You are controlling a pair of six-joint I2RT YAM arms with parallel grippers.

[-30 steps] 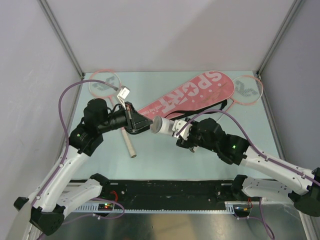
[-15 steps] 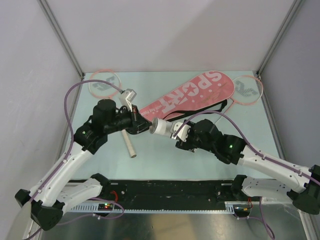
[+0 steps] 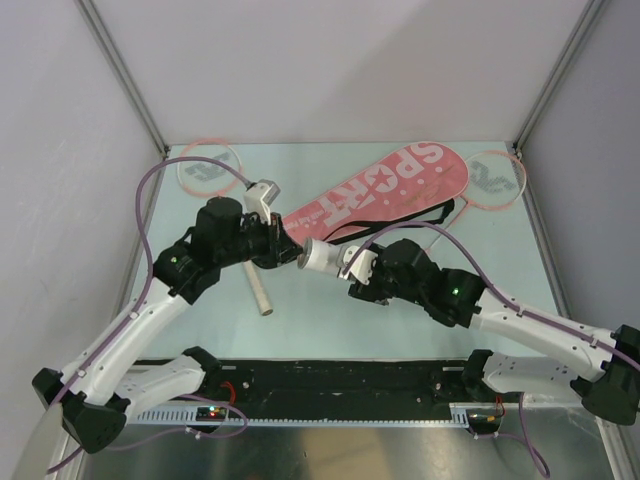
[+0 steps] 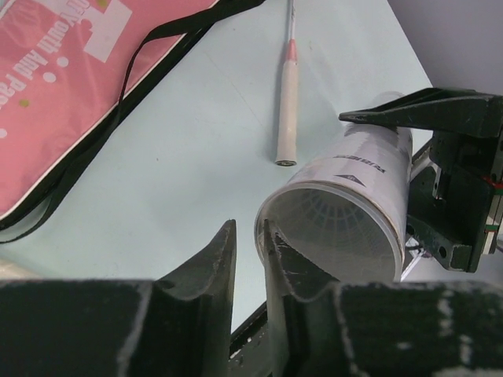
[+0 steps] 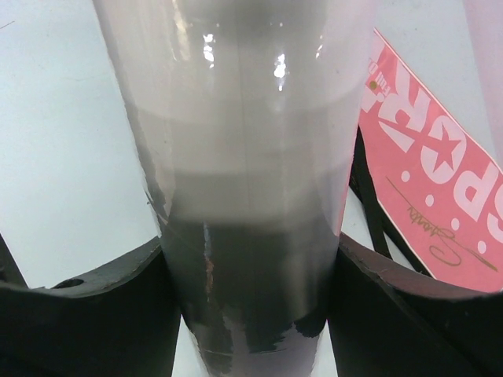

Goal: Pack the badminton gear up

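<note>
Fingers of the left gripper (image 4: 247,226) have just opened a little at the mouth of the tube (image 4: 357,184), and the shuttlecock (image 4: 334,228) now sits inside, so that piece looks packed. Both arms reach in, nose to nose; the right gripper (image 3: 352,263) squeezes the tube above the table (image 3: 320,322).

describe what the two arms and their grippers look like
The left arm and right arm match: white shells on the lower links, black joints and wrists, a small green light each, and a purple cable looping along each. The left gripper and right gripper are black, with two tapered fingers.
</note>
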